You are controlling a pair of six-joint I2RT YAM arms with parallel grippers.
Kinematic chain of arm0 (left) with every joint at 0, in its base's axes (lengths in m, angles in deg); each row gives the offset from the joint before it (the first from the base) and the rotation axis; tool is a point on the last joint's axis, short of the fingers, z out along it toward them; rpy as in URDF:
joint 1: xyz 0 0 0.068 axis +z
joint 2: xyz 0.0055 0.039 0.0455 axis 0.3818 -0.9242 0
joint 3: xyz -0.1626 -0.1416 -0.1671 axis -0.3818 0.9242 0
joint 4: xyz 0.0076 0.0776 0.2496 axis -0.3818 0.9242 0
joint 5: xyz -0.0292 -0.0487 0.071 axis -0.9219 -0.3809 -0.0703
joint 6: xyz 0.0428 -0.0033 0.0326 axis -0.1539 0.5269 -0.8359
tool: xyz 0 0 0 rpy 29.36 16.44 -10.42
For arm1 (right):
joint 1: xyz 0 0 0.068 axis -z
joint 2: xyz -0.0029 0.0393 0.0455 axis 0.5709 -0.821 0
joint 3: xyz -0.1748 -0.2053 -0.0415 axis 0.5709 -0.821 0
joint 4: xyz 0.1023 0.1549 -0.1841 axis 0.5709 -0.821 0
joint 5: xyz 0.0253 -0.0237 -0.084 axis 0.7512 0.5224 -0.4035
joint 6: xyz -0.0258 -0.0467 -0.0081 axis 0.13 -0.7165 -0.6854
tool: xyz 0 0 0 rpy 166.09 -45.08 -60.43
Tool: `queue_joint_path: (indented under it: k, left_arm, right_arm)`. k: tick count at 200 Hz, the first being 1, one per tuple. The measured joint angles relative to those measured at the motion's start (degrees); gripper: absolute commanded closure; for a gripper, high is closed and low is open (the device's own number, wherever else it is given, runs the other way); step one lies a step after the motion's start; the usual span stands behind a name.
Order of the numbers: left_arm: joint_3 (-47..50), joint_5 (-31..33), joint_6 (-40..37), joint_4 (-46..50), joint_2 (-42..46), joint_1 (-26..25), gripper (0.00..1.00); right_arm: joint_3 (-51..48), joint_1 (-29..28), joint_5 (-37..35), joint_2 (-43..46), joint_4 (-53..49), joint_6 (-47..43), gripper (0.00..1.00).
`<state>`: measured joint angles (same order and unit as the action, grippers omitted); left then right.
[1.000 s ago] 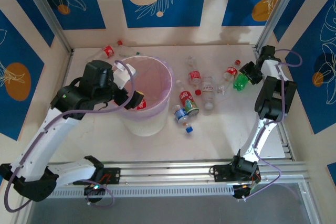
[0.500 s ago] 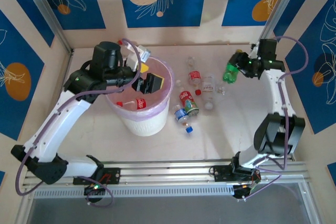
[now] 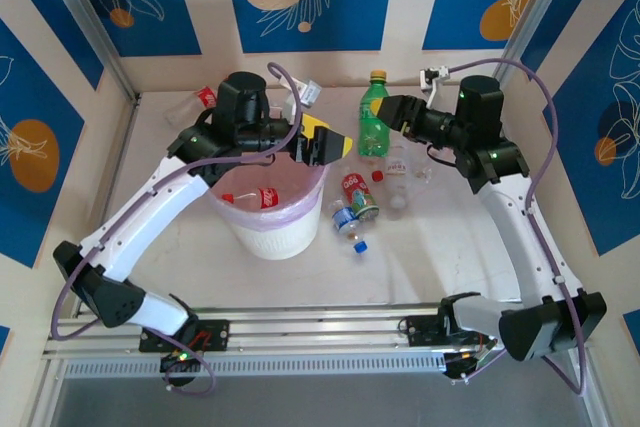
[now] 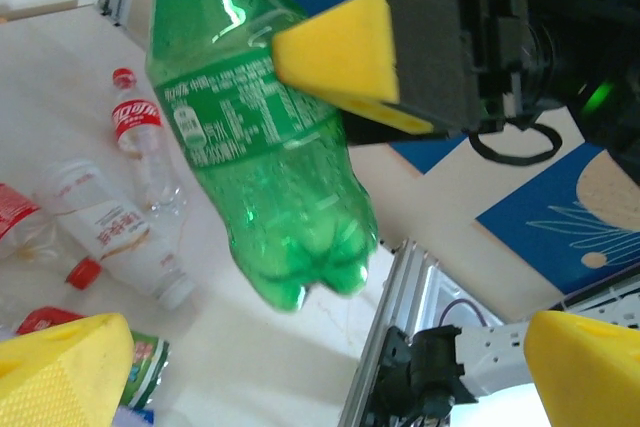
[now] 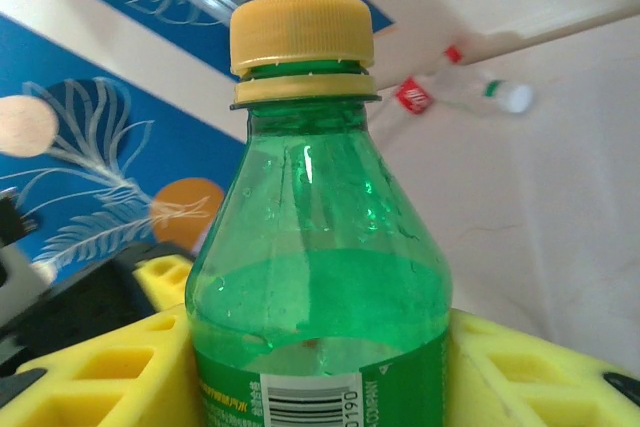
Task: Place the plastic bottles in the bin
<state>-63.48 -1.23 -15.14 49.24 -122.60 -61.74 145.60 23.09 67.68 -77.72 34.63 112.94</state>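
Two grippers, one bottle between them. The right gripper [image 3: 393, 113] is clamped on the green bottle [image 3: 374, 119] around its upper body, with yellow fingers [image 5: 95, 372] pressed on both sides. The bottle is upright, its yellow cap [image 5: 301, 32] on top, above the fingers. The left gripper [image 3: 328, 141] has its jaws spread wide and holds nothing. The green bottle sits just ahead of its yellow pads [image 4: 60, 377], not touching them. In the left wrist view, one finger of the right gripper is pressed on the bottle's label side.

The bin [image 3: 285, 237] is directly below the left gripper, which hangs over the rim on the side nearest the right gripper. A pink bag is folded over the rim. One red-label bottle [image 3: 256, 197] lies inside the bin, below and behind the left gripper. The green bottle looks just outside the bin rim, over the table [image 3: 450, 247]; it is held up high.

More bottles lie on the table below the right gripper: a red-and-green-label bottle [image 3: 355, 187], a blue-cap bottle [image 3: 344, 217] and white-label bottles [image 3: 397, 160]. A far bottle [image 3: 207, 98] with a red label lies on the table behind the left arm, across the bin from the right gripper.
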Motion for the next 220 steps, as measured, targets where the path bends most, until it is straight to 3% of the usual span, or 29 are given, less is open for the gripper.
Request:
queue_joint_path:
  k: [48, 125, 137, 156, 180, 220]
  left_arm:
    - [0.9, -1.5, 4.5, -6.8, -3.1, -1.5, 0.06]
    - [0.9, -2.2, 7.7, -10.8, -4.7, -2.3, 0.4]
    - [0.9, -2.1, 8.0, -10.8, -4.7, -2.3, 0.41]
    - [0.9, -2.1, 7.9, -10.7, -4.6, -2.3, 0.42]
    - [0.9, -1.0, 6.8, -10.1, -4.6, -2.3, 0.43]
    - [-0.2, 0.5, 4.2, -6.4, -4.2, -1.2, 0.5]
  right_arm:
    - [-1.9, -3.4, 4.0, 0.4, 8.1, 5.7, 0.47]
    - [-2.6, -4.7, 5.7, 0.4, 13.7, 8.2, 0.46]
    - [-2.6, -4.6, 5.7, 0.4, 13.9, 8.0, 0.41]
    - [-2.6, -4.5, 5.9, 0.4, 14.0, 8.2, 0.23]
    - [-2.5, -4.2, 7.1, 0.5, 13.9, 7.8, 0.09]
    - [-2.4, 1.1, 7.3, 1.5, 10.3, 6.6, 0.03]
